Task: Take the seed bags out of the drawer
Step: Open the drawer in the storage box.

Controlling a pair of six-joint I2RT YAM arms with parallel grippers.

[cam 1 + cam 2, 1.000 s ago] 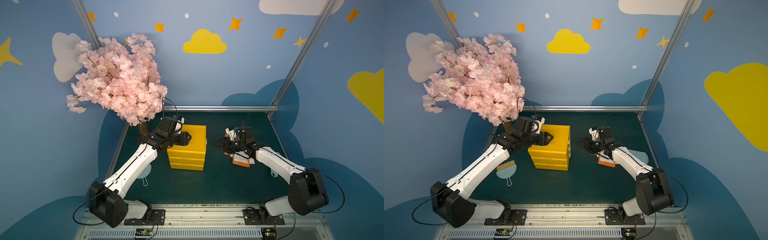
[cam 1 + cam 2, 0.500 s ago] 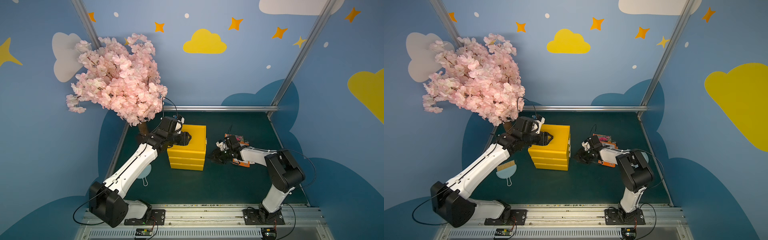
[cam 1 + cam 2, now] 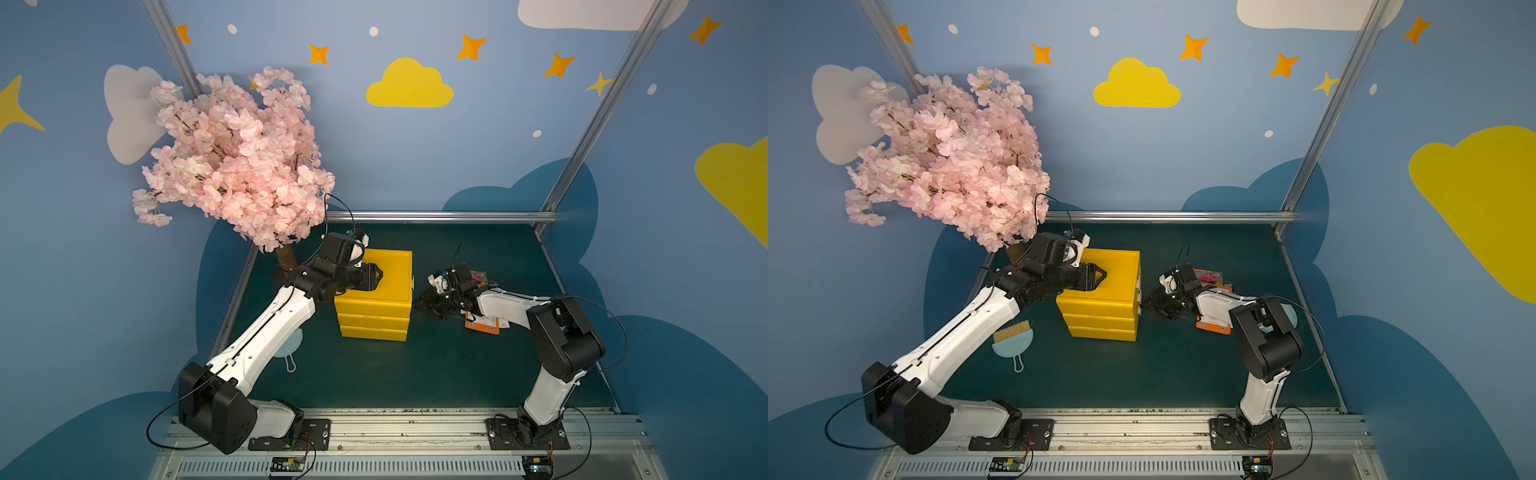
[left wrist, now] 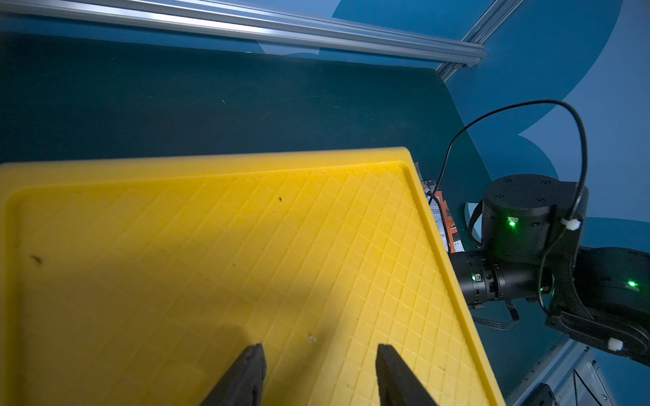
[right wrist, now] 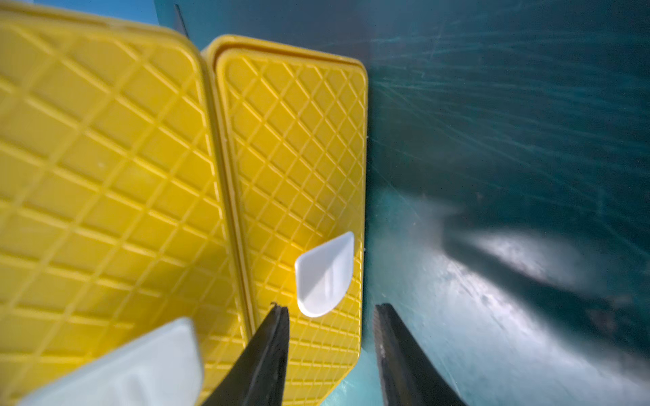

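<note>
At far left, the pink blossom tree (image 3: 232,162) and a small hand brush (image 3: 1013,338) play no part. Our left gripper (image 3: 376,277) sits over the yellow cabinet's (image 3: 374,316) ribbed top, jaws moderately apart with nothing between them. It is well placed to press down and steady the box.

On the face turned rightward, the top drawer (image 3: 1137,268) looks pushed in flush with the two beneath. Our right gripper (image 3: 1144,306) noses up to that face, jaws partly spread and empty. A white tab handle (image 5: 325,274) lies just ahead of the tips, though we cannot tell whose it is.

The seed bags lie out on the green mat (image 3: 415,374) right of the cabinet. The pink-flowered one (image 3: 1209,275) is behind the wrist, and the orange one (image 3: 1213,326) is partly under the forearm.

We judge the job not yet done, with a drawer still to pull open. The pull should go square and gentle, straight back, clear of the packets. The orange bag's white band carries print too small to read — no brand shows.
</note>
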